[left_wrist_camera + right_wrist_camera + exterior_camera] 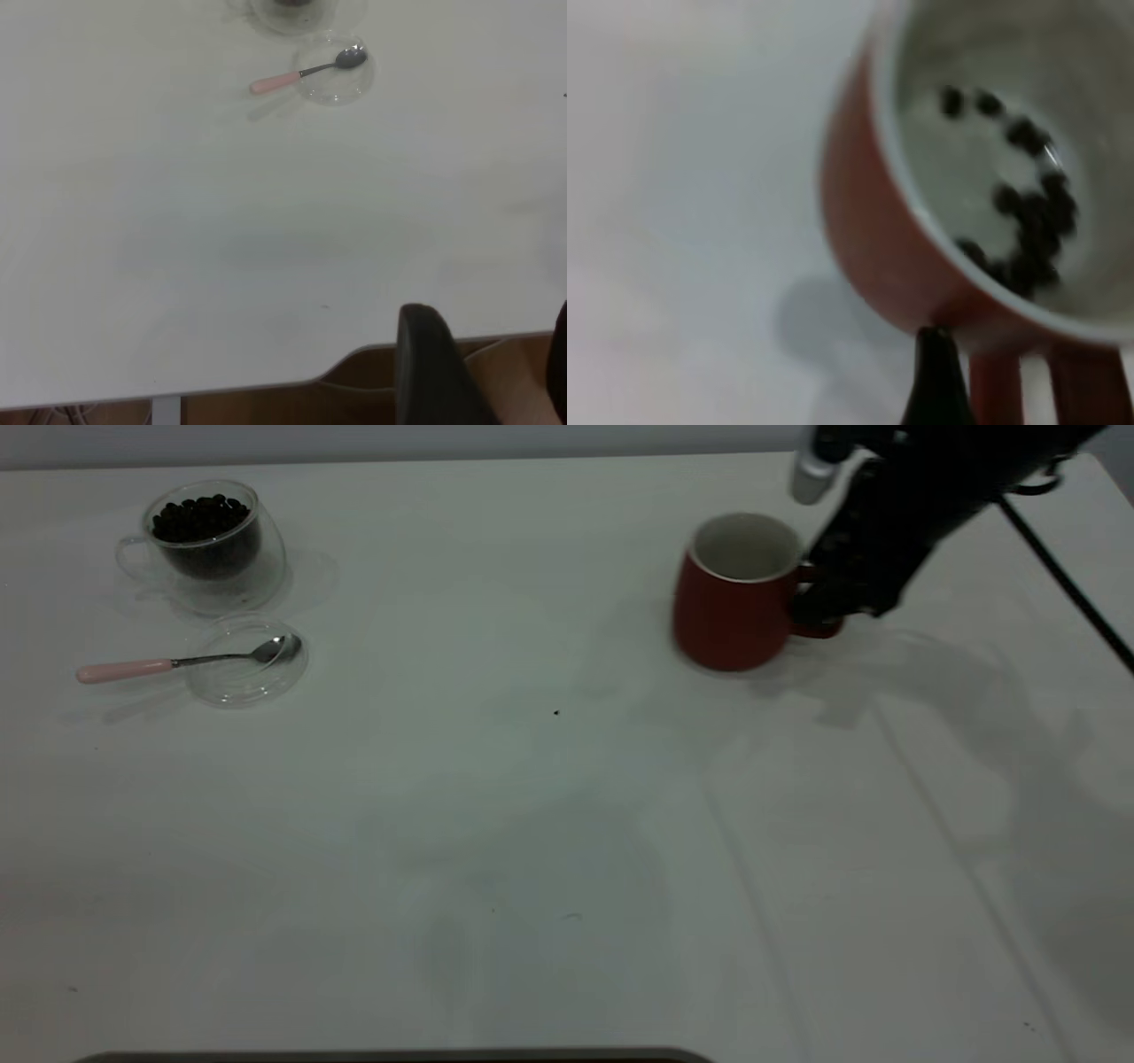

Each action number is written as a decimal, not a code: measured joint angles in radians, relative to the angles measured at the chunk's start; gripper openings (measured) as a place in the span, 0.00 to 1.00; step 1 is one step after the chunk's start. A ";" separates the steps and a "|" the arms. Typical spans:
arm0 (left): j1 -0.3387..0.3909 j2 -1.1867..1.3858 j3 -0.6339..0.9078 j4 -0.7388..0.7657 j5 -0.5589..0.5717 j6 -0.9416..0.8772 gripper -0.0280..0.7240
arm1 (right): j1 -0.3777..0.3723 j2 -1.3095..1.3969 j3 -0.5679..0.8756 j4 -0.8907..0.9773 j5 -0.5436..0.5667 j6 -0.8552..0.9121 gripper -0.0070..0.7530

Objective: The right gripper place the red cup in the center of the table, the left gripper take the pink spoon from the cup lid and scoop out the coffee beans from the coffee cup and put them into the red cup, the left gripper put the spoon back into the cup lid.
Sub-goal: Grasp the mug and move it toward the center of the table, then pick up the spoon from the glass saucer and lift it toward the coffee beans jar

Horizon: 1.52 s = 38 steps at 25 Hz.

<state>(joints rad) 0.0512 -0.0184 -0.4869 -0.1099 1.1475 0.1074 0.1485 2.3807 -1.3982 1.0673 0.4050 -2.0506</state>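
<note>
The red cup (735,598) is held just above the table (532,824) at the back right, with a few dark beans on its white bottom in the right wrist view (1028,230). My right gripper (819,607) grips the cup's red loop handle (997,390), one black finger (935,381) against the cup wall. The coffee cup (208,545), holding coffee beans (199,514), is at the back left. The pink spoon (177,662) lies with its bowl in the cup lid (244,664) in front of it. My left gripper (487,354) is open and empty over the table's edge, far from the spoon (306,75).
A thin black cable (1063,576) runs across the table's back right corner behind the right arm. A tiny dark speck (556,712) lies near the table's middle. Wooden floor (381,390) shows past the table edge in the left wrist view.
</note>
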 joint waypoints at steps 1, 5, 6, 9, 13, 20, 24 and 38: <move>0.000 0.000 0.000 0.000 0.000 0.000 0.54 | 0.016 0.000 0.000 0.029 -0.007 -0.027 0.78; 0.000 0.000 0.000 0.000 0.000 0.000 0.54 | 0.095 0.000 -0.003 0.129 -0.009 -0.064 0.78; 0.000 0.000 0.000 0.000 0.000 0.000 0.54 | 0.116 0.002 -0.007 0.140 -0.009 -0.064 0.78; 0.000 0.000 0.000 0.000 0.000 0.000 0.54 | 0.170 0.012 -0.036 0.160 -0.009 -0.064 0.77; 0.000 0.000 0.000 0.000 0.000 0.000 0.54 | 0.232 0.039 -0.087 0.187 -0.008 -0.064 0.77; 0.000 0.000 0.000 0.000 0.000 0.000 0.54 | 0.258 0.033 -0.107 0.190 0.001 -0.011 0.76; 0.000 0.000 0.000 0.000 0.000 0.000 0.54 | 0.190 -0.137 -0.015 0.167 0.016 0.332 0.76; 0.000 0.000 0.000 0.000 0.000 0.000 0.54 | 0.099 -1.160 0.601 -0.935 0.633 1.859 0.75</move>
<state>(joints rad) 0.0512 -0.0184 -0.4869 -0.1099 1.1475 0.1074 0.2474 1.2203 -0.7974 0.1322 1.0385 -0.1914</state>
